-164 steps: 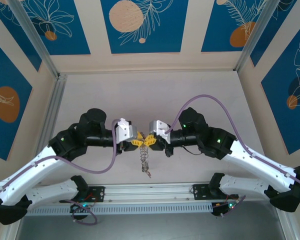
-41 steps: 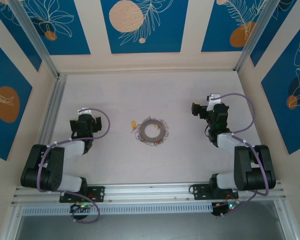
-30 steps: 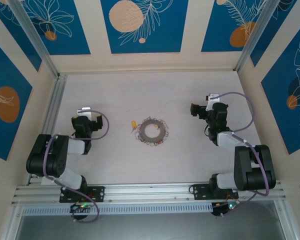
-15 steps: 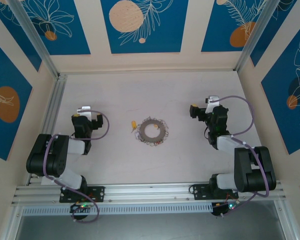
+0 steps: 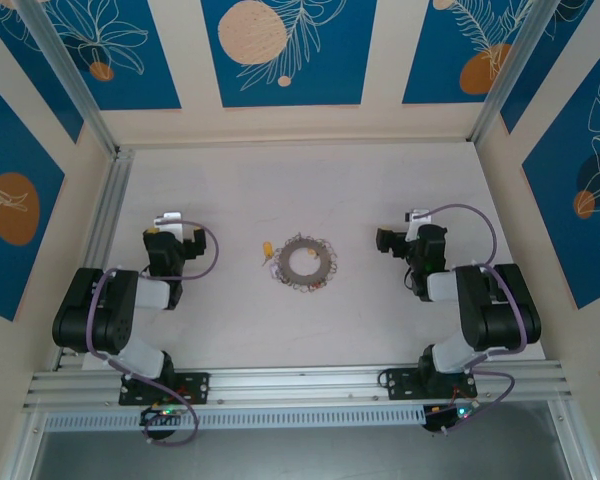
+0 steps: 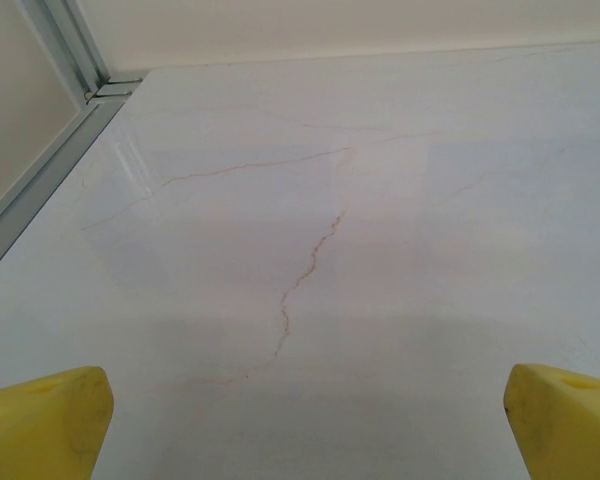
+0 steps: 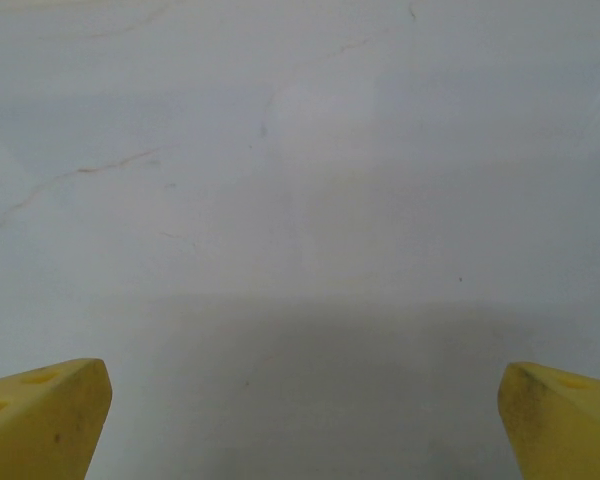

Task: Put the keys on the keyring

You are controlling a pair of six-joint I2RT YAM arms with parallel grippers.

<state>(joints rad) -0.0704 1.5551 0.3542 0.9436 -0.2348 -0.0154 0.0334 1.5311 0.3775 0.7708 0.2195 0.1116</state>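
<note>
The keyring (image 5: 305,262), a flat grey ring fringed with small silvery pieces, lies on the table's middle. A key with a yellow tag (image 5: 268,249) lies at its left rim, and a red-tagged key (image 5: 316,285) at its near rim; I cannot tell whether either hangs on the ring. My left gripper (image 5: 166,224) sits folded back far to the left, open, its yellow fingertips (image 6: 50,415) wide apart over bare table. My right gripper (image 5: 390,240) is folded back to the right of the ring, open, with nothing between its fingertips (image 7: 555,415).
The white marbled table (image 5: 310,190) is bounded by an aluminium rail (image 5: 108,215) on the left and a beige back wall. In the left wrist view the rail corner (image 6: 98,92) shows far ahead. Both arm bases stand on the near rail (image 5: 300,382).
Earlier both grippers held the ring up together at the centre; now it lies on the table and both arms are folded back. In the last second the right gripper drew in slightly.
</note>
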